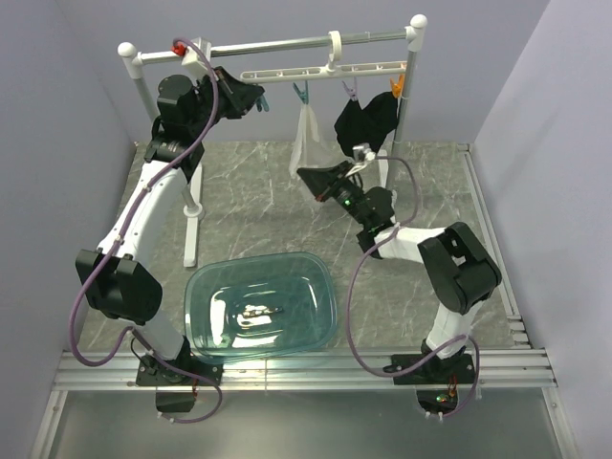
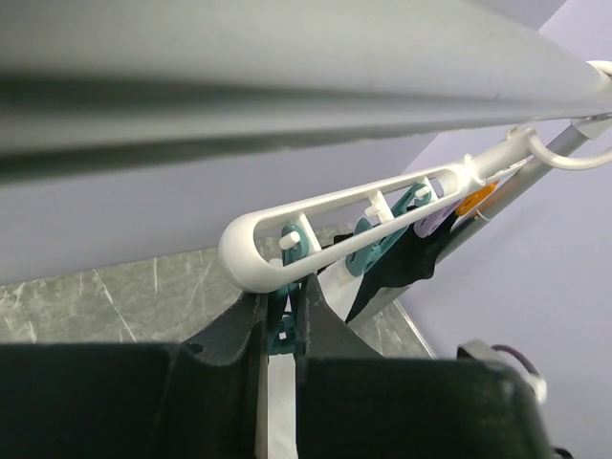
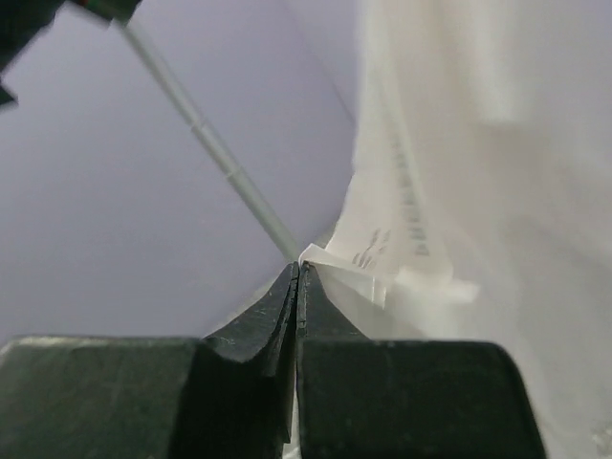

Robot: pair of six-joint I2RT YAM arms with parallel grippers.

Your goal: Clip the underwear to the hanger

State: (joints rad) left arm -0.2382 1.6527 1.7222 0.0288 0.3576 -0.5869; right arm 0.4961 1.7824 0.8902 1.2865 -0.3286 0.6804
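The hanger (image 1: 316,70) is a white bar hooked on the grey rail. The white underwear (image 1: 306,139) hangs from a teal peg (image 1: 301,93) near its middle. My left gripper (image 1: 251,98) is at the hanger's left end. In the left wrist view it (image 2: 284,304) is shut on the other teal peg (image 2: 280,330) just under the bar (image 2: 344,206). My right gripper (image 1: 312,178) is at the underwear's lower edge. In the right wrist view it (image 3: 299,270) is shut on an edge of the white fabric (image 3: 459,191) by its label.
A black garment (image 1: 368,120) hangs from the purple peg (image 1: 350,91) and orange peg (image 1: 397,86) at the hanger's right. The grey rail (image 1: 277,44) stands on grey posts at the back. A clear teal tub (image 1: 260,306) sits at the table's near middle.
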